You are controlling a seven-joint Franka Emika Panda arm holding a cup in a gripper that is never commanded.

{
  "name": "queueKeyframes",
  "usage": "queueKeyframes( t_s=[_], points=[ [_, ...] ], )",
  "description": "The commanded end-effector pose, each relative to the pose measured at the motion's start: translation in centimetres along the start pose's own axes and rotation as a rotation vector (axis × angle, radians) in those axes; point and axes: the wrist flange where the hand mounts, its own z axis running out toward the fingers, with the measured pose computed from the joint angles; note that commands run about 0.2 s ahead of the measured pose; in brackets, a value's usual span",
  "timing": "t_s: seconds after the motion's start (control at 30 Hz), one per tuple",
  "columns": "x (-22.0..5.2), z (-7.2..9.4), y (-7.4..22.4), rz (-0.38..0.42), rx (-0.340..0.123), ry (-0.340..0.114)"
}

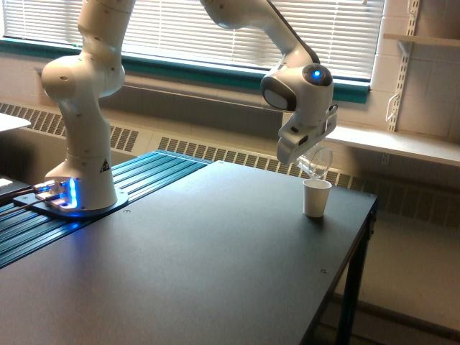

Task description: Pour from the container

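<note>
- Dark matte table (215, 251), bare near the camera; white paper cup (316, 198) upright toward its far edge.
- Clear container (316, 162) tilted just above the cup, gripper (310, 152) clamped on it.
- Pinkish bits not discernible inside; pour judged largely done.
- Behind the cup: radiator grille, window blinds (215, 29).

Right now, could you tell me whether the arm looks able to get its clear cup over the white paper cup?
Probably yes: the clear cup in the gripper hangs just above the white paper cup, with nothing between them.
</note>
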Motion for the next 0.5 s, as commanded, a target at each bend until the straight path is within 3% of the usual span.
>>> queueKeyframes(
  t_s=[0.03,0.13,0.5],
  points=[
    [-0.6,-0.6,0.6,0.023,0.023,0.025],
    [-1.1,-1.2,0.4,-0.002,0.038,0.061],
    [-1.3,-1.9,1.5,-0.009,0.066,0.082]
  ],
)
